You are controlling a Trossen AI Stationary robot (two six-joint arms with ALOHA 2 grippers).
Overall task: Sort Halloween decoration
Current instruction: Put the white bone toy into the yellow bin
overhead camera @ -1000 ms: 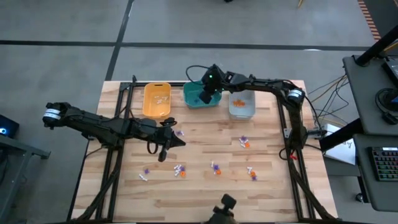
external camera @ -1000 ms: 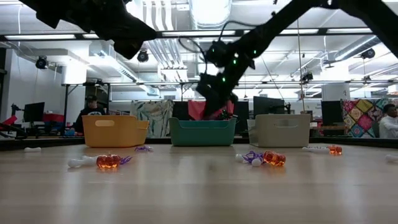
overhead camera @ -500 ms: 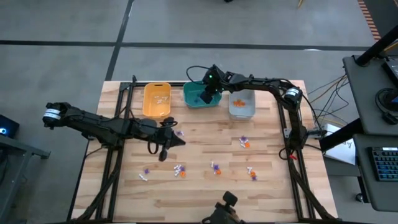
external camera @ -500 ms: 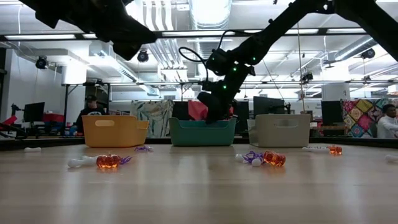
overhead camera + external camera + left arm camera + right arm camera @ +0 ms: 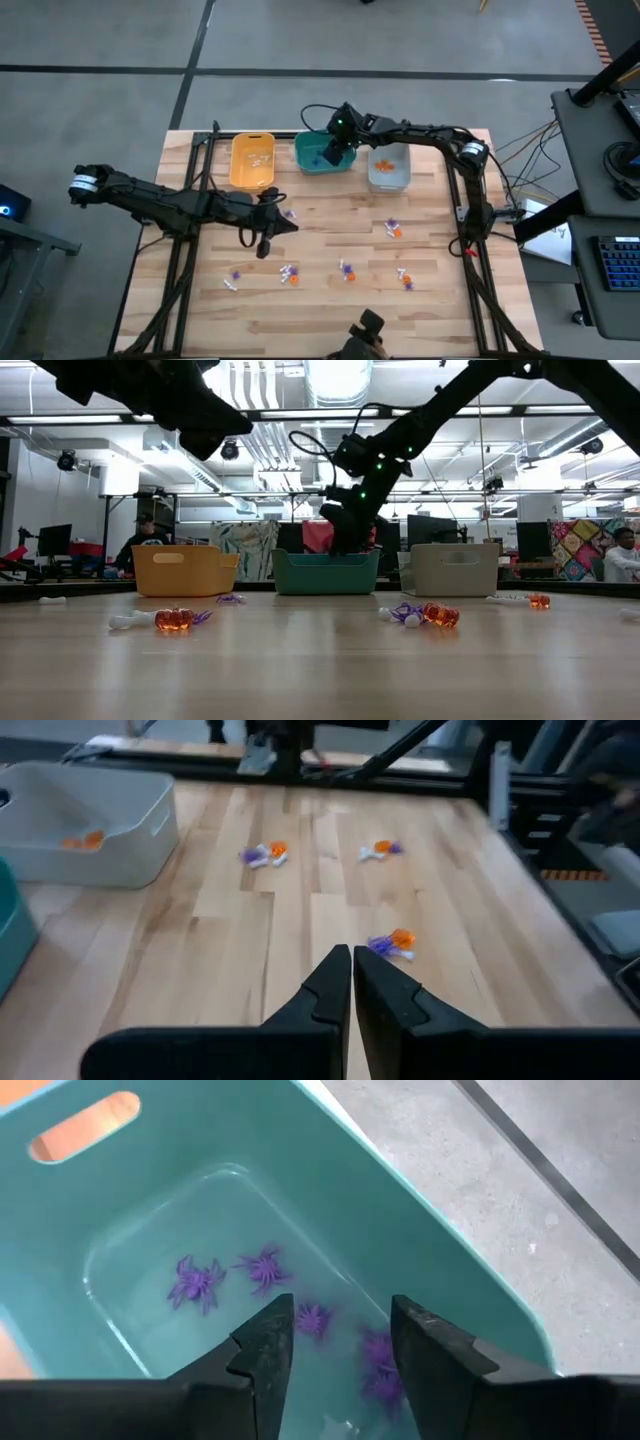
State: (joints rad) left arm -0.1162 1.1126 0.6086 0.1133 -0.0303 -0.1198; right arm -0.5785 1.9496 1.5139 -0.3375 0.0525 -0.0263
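High view: the right gripper (image 5: 333,153) hangs over the teal bin (image 5: 323,151), which sits between the yellow bin (image 5: 251,160) and the grey bin (image 5: 388,167) along the far edge of the table (image 5: 330,310); that placement suits a drop into the bin for purple spiders. The left gripper (image 5: 263,244) waits in front of the yellow bin, over the table's middle left. Unsorted Halloween decoration (image 5: 393,229) lies scattered nearer than the teal bin, in small mixed clumps. Low view: the right gripper (image 5: 345,532) dips just above the teal bin's (image 5: 326,573) rim; an orange trinket (image 5: 172,619) lies well in front of it. Left wrist view: the left jaws are pressed together, holding nothing, and point toward loose trinkets (image 5: 392,942) on the boards. Right wrist view: the right jaws stand apart and empty, above purple spiders (image 5: 196,1283) resting flat on the teal bin's (image 5: 420,1210) floor, legs splayed all round, so no long axis can be told.
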